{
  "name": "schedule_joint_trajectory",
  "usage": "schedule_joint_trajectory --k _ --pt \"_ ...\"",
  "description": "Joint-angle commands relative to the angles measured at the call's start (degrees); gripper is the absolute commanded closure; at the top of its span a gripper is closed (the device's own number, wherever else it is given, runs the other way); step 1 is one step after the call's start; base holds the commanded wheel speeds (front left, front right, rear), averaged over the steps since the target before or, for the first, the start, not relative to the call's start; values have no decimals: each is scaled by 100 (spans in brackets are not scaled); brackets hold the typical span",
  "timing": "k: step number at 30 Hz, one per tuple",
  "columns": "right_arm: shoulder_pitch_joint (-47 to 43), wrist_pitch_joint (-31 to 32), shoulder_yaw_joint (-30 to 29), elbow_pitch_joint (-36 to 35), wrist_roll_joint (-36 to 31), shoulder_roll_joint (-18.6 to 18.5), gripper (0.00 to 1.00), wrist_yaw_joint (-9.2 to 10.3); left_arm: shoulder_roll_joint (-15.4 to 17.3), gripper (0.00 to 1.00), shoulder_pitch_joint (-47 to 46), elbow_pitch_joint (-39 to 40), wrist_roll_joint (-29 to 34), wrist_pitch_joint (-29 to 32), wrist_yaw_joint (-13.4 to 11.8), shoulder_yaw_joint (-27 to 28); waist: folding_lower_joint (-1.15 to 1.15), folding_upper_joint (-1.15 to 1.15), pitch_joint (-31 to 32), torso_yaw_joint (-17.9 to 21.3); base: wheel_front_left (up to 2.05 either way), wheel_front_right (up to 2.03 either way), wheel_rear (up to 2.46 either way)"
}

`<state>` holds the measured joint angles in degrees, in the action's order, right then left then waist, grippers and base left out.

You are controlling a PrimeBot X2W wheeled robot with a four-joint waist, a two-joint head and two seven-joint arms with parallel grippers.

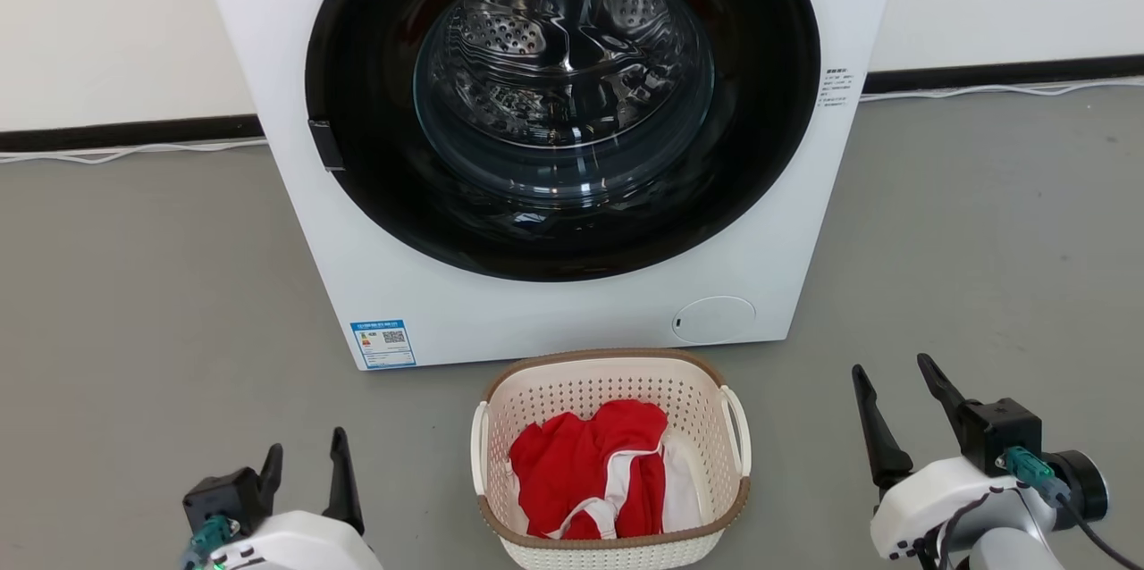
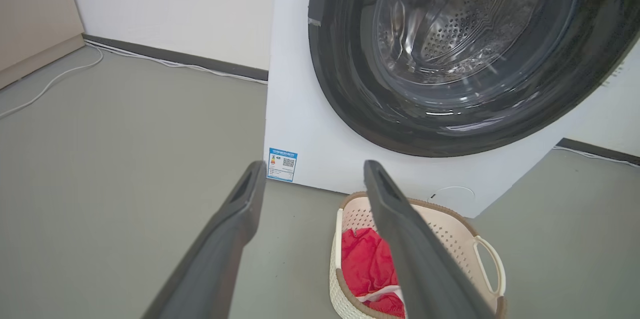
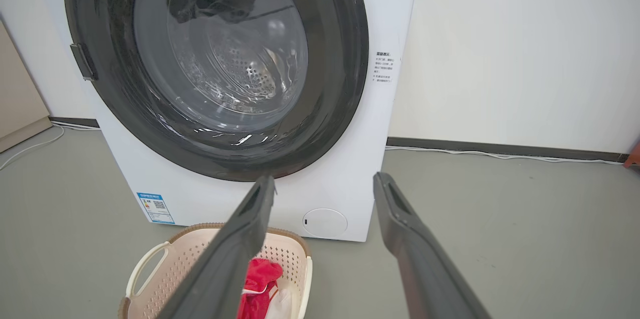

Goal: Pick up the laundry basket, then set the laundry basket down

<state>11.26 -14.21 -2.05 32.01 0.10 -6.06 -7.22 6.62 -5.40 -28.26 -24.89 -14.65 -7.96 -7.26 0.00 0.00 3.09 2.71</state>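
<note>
The laundry basket (image 1: 554,396) stands on the grey floor just in front of the washing machine, cream-white and perforated with a brown rim and white loop handles at both sides. Red and white clothes (image 1: 594,467) lie in it. My left gripper (image 1: 304,452) hangs open to the basket's left, well clear of it. My right gripper (image 1: 894,366) is open to the basket's right, also apart from it. In the left wrist view the basket (image 2: 450,229) sits lower right behind the open left gripper (image 2: 315,166). The right wrist view has the basket (image 3: 175,259) at lower left behind the open right gripper (image 3: 325,179).
A white front-loading washing machine (image 1: 554,311) with a dark round door stands right behind the basket. White cables (image 1: 125,152) run along the black skirting at the wall. Bare grey floor (image 1: 134,302) spreads left and right of the machine.
</note>
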Motion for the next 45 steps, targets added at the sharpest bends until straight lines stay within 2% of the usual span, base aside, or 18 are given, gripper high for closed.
schedule_joint_trajectory --k 1,15,31,45 --pt "10 -79 104 -176 23 -3 0 -26 54 0 -96 171 65 -35 69 160 0 0 7 -7 0 0 0" --pt "-112 -79 159 -218 36 12 0 -26 159 0 9 244 351 -35 458 179 0 0 62 -23 0 0 0" --pt "-131 -79 221 -209 82 -35 0 -26 172 0 9 256 526 -35 667 285 0 0 10 -85 0 0 0" --pt "-127 -79 232 -163 84 -28 0 -26 117 0 6 207 595 -35 724 443 0 0 13 -83 0 0 0"
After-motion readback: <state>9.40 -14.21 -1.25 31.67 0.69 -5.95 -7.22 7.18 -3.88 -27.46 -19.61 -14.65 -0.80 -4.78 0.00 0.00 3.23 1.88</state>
